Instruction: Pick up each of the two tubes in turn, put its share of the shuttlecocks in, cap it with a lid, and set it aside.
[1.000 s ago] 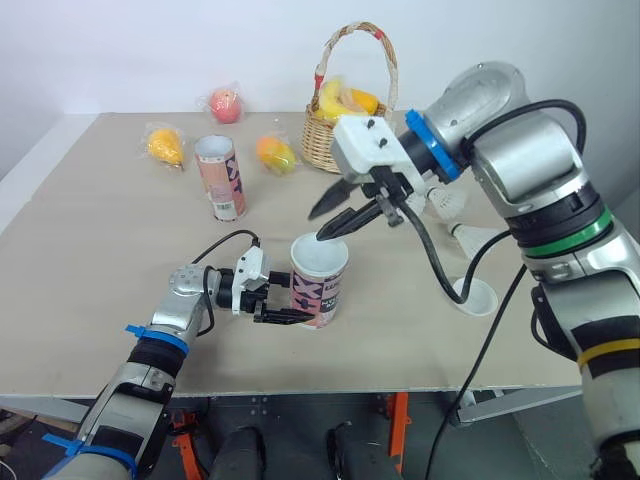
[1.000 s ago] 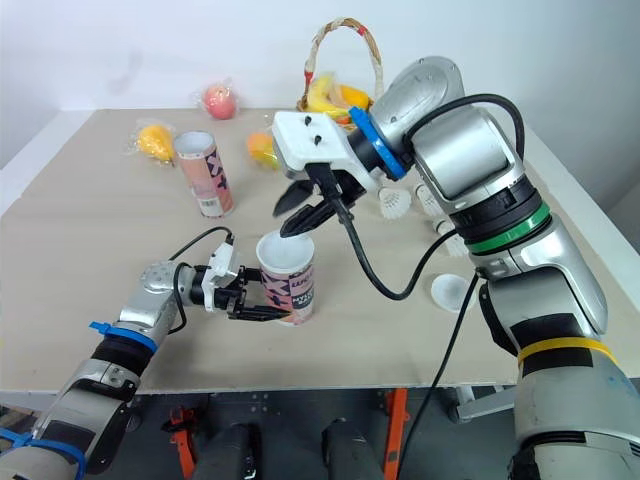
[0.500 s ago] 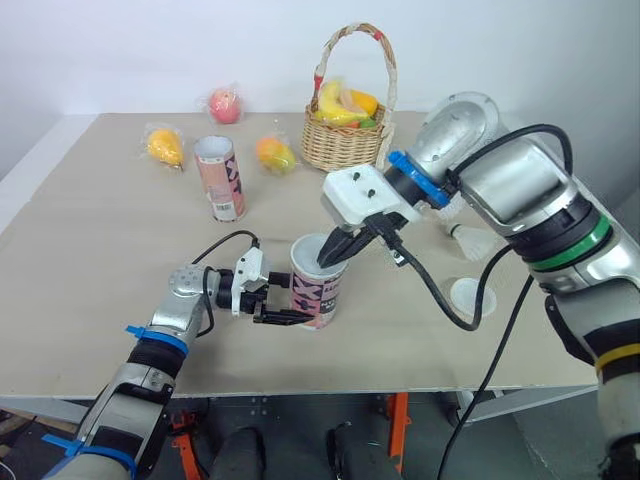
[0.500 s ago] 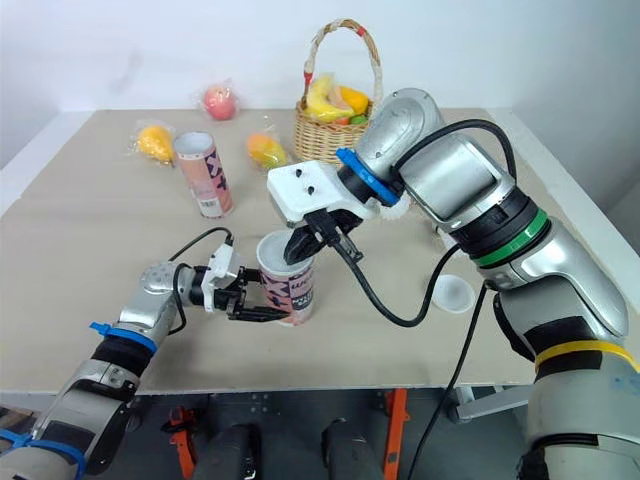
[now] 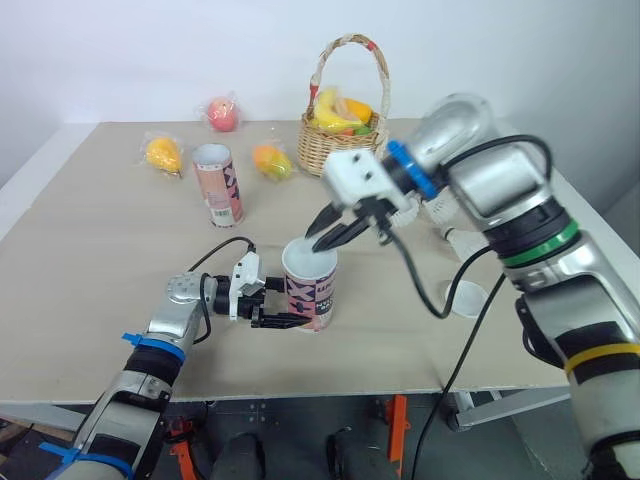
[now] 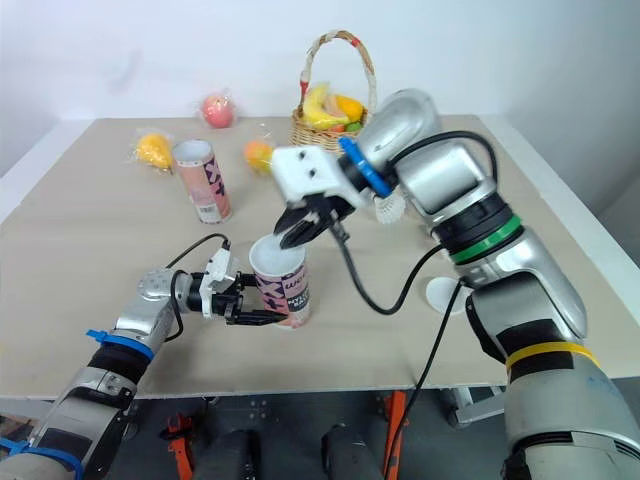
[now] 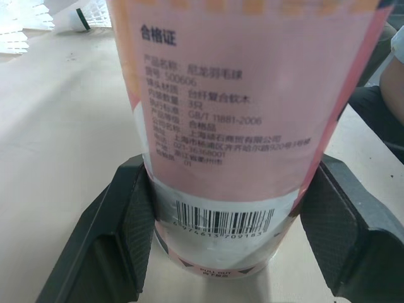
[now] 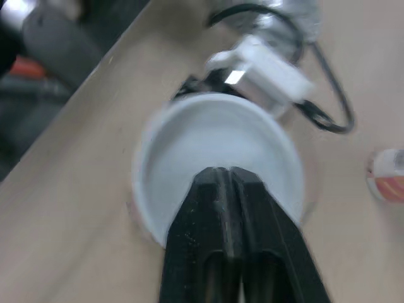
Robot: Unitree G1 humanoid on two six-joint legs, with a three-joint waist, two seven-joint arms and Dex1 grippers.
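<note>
A pink printed tube (image 5: 312,293) stands upright near the table's front, and my left gripper (image 5: 297,318) is shut on its lower part. The black fingers (image 7: 129,233) press both sides of it. A white lid (image 8: 218,164) seems to sit on the tube's top. My right gripper (image 5: 319,240) is shut, with its tips just above that lid. A second pink tube (image 5: 218,183) stands open-topped further back on the left. Three white shuttlecocks (image 5: 462,238) lie behind my right arm. A loose white lid (image 5: 468,297) rests on the table at the right.
A wicker basket (image 5: 345,135) of fruit stands at the back centre. Wrapped fruits lie at the back left: a yellow one (image 5: 164,153), a red one (image 5: 224,113) and an orange one (image 5: 272,160). The table's front edge runs close below the held tube.
Half a second ago my right gripper's tips were down in the tube's white top; they have now lifted just clear of it. The left gripper keeps its hold. The camera view shifted slightly.
</note>
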